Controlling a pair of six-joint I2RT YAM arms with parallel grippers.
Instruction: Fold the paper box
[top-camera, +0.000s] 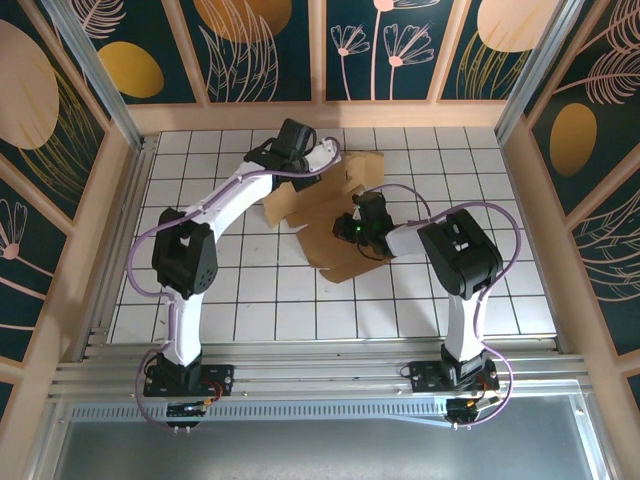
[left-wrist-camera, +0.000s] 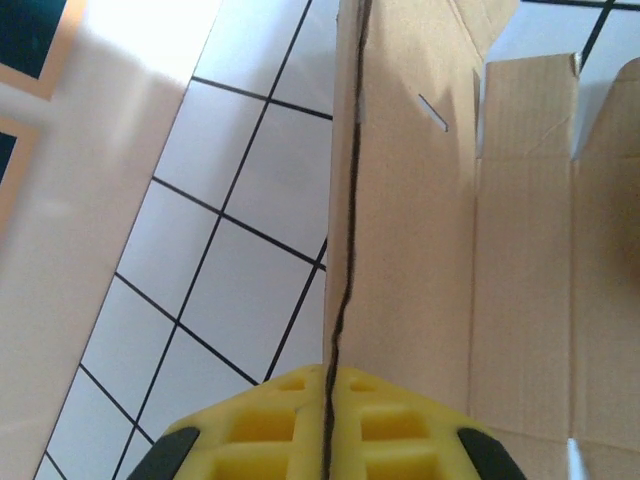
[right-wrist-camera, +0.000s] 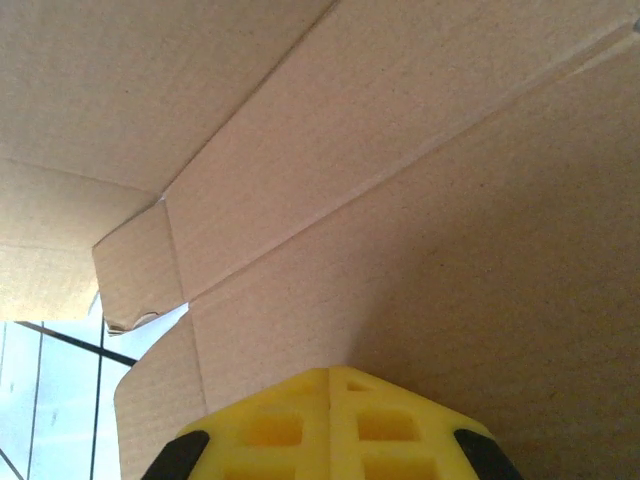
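fold's barely started imo. the paper box (top-camera: 340, 262) is mostly an open die-cut sheet, mid-table toward the far side, with a couple of panels raised and no walls locked. left gripper (left-wrist-camera: 325, 375) is clamped on a flap edge. right gripper (right-wrist-camera: 330, 375) is closed too, nose tight against a panel, but i can't tell if it's pinching it.

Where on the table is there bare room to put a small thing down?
Free: the front tiles between the left arm and the right arm, and the back right tiles in the corner. Crowded: the middle back, where both arms reach over the paper box.
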